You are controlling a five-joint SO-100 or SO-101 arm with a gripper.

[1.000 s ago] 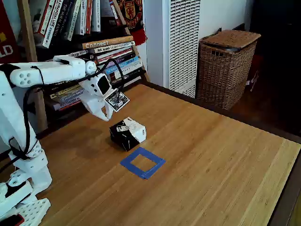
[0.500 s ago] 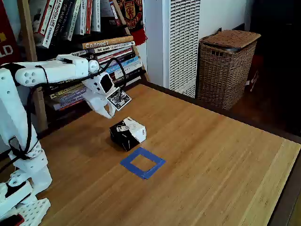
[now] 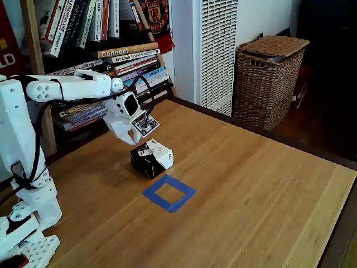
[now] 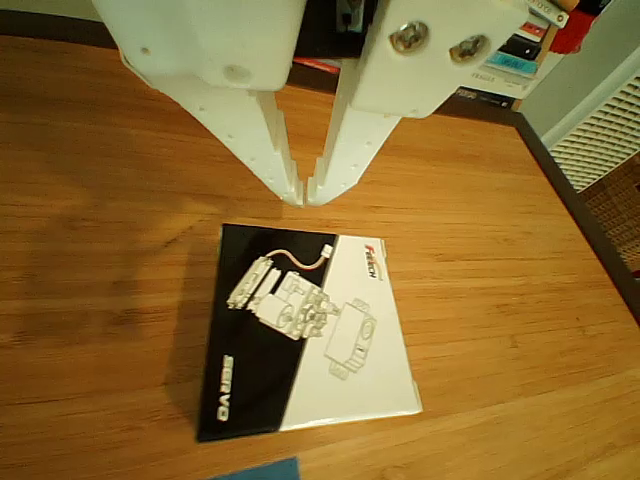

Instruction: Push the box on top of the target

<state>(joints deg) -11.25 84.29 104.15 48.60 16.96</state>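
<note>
Wooden table (image 3: 251, 184): box (image 3: 152, 158) sits at 11 o'clock of target (image 3: 169, 192); gripper (image 4: 304, 193), nearly closed and empty, hovers at box's 10-11 o'clock

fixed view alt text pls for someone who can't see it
A white robot arm reaches from the left across a wooden table, its gripper just behind a small black-and-white box. A blue tape square target lies just in front of the box, with bookshelves and a wicker basket behind.

We read this as a home room: crammed bookshelf (image 3: 106, 33), wicker laundry basket (image 3: 269, 78), white radiator cover (image 3: 217, 50) behind our wooden table (image 3: 251, 190).
</note>
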